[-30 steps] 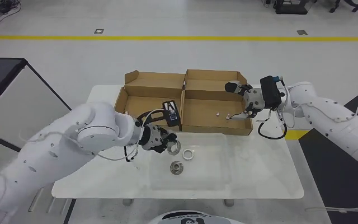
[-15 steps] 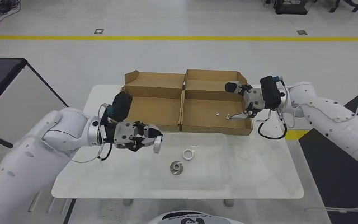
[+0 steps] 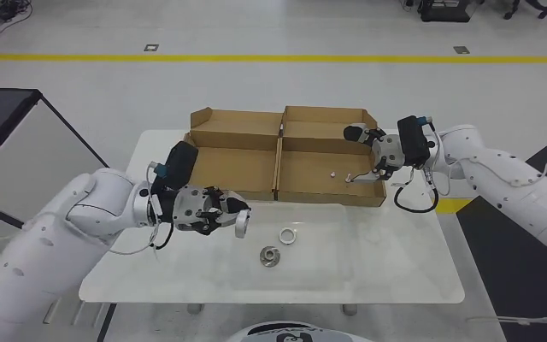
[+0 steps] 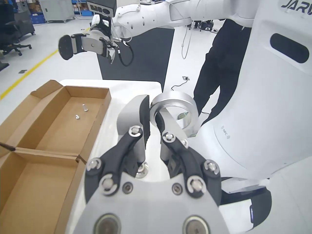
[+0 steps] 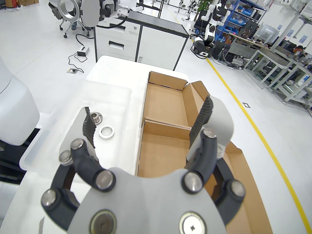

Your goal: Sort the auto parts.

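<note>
Ring (image 4: 168, 97) pinched by its wall in left gripper (image 4: 153, 116), seemingly shallowly; carry level over box (image 3: 231, 167), bare half, release low. Right gripper (image 5: 146, 109) spread.

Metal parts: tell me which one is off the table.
The large ring, clamped in the left gripper and up in the air; the small ring and flanged hub lie in the clear tray.

White table (image 3: 402, 261), dark-topped cabinet (image 5: 156, 40) beside it, yellow floor line (image 3: 273, 58)
</note>
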`<action>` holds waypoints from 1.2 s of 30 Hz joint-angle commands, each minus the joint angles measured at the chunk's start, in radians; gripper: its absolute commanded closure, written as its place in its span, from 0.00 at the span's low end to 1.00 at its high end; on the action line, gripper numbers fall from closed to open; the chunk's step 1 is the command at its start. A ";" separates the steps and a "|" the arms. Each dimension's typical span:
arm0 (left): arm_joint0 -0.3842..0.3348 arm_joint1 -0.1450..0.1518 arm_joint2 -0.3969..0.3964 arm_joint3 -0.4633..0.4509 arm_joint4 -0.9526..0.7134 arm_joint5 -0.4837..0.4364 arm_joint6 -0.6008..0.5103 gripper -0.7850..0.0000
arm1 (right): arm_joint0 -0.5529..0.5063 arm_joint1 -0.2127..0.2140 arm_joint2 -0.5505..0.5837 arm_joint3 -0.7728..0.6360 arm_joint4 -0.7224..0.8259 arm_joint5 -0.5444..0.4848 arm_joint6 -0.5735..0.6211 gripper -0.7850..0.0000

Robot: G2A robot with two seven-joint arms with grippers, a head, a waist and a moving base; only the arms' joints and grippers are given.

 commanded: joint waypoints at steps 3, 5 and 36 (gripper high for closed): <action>0.011 -0.009 -0.010 0.006 -0.011 0.013 0.076 1.00 | 0.000 0.000 0.000 0.000 0.000 0.000 0.000 0.00; 0.018 -0.017 -0.011 0.013 -0.060 0.000 0.147 1.00 | 0.000 0.000 0.000 0.000 0.000 0.000 0.000 0.00; 0.147 -0.168 -0.214 0.029 -0.383 0.000 0.083 1.00 | 0.000 0.000 0.000 0.000 0.000 0.000 0.000 0.00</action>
